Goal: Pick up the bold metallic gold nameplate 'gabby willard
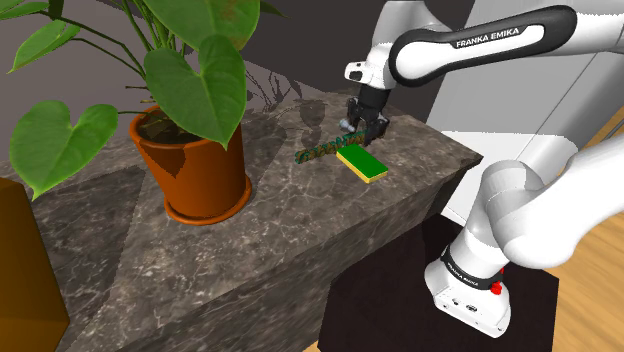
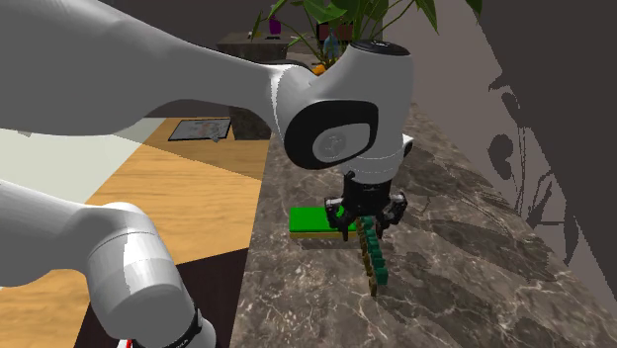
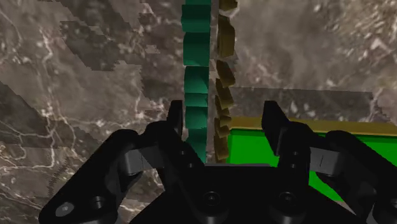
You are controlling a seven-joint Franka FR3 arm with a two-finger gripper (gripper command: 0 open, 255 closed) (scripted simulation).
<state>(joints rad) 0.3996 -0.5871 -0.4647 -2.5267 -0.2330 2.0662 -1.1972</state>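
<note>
Here, the gripper [image 1: 362, 133] [image 2: 368, 222] [image 3: 224, 108] hangs low over the stone counter [image 1: 300, 230] [image 2: 445, 287] [image 3: 95, 63], near the end closest to the arm and not far from the front edge. Its two black fingers [image 3: 175, 118] stand apart and straddle the middle part of the nameplate [image 1: 322, 150] [image 2: 372, 255] [image 3: 196, 76]. In the wrist view one finger sits close against the strip while a clear gap separates the other from it, so nothing is clasped. The nameplate is a narrow strip of raised letters, dark green on one side and dull gold on the other, lying on the counter. It runs from under the gripper both ways. Just beside the middle part under the gripper, on the front-edge side, lies a flat sponge [image 1: 362, 164] [image 2: 311, 219] [image 3: 247, 149], green on top with a yellow layer beneath. Whether the sponge touches the strip cannot be told. A terracotta pot [image 1: 195, 170] holding a large-leaved plant [image 1: 185, 80] stands well apart, further along the counter.
</note>
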